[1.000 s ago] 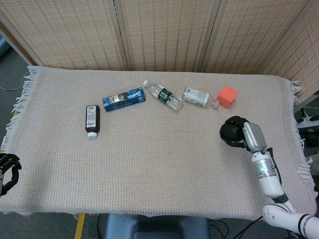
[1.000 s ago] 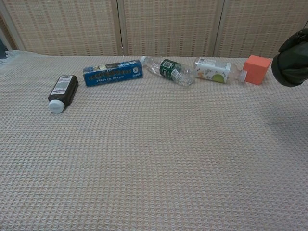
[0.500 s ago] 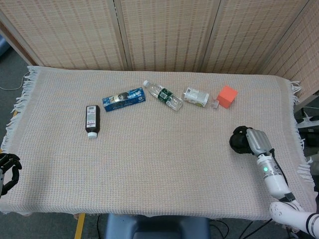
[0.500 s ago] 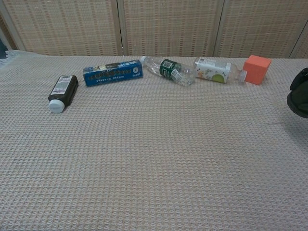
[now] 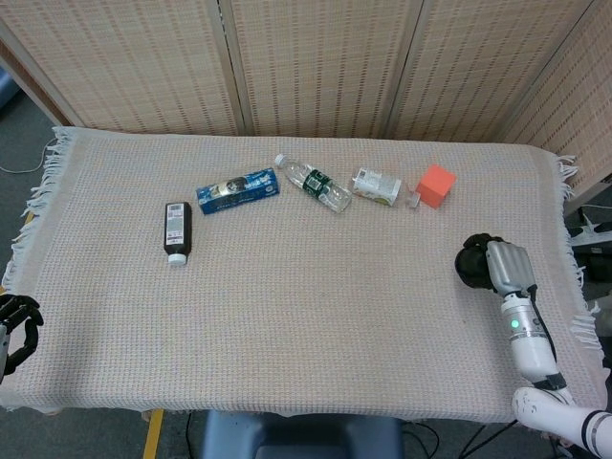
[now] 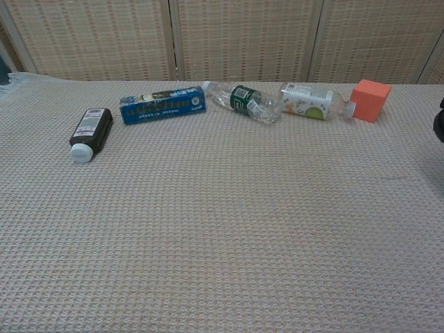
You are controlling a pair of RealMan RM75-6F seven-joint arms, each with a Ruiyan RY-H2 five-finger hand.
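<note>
Orange-red plastic cube [image 5: 436,185] sits in the upper right of the head view on the beige woven tablecloth [image 5: 306,325], and it is the thing nearest to the right hand [image 5: 481,265]. That black hand with its silver wrist lies lower right of the cube, well apart from it, over the cloth near the right edge; its fingers look curled in with nothing in them. In the chest view only a dark sliver of it shows at the right border.

Just left of the cube, with its cap end almost touching it, lies a small clear bottle with a white and green label [image 5: 377,185] on its side. Left of that lies a clear plastic water bottle with a dark green label [image 5: 313,182], tilted, its cap pointing to the upper left. Beside it is a blue rectangular carton [image 5: 237,190], lying flat and slightly slanted. Further left and lower is a dark brown bottle with a white cap [image 5: 177,230], lying on its side with the cap toward the lower edge.

The left hand [image 5: 16,323] is at the lower left corner of the head view, beside the cloth's edge, black, only partly seen; whether its fingers are spread or closed I cannot tell.

Behind the table stands a woven bamboo screen [image 5: 316,57].
</note>
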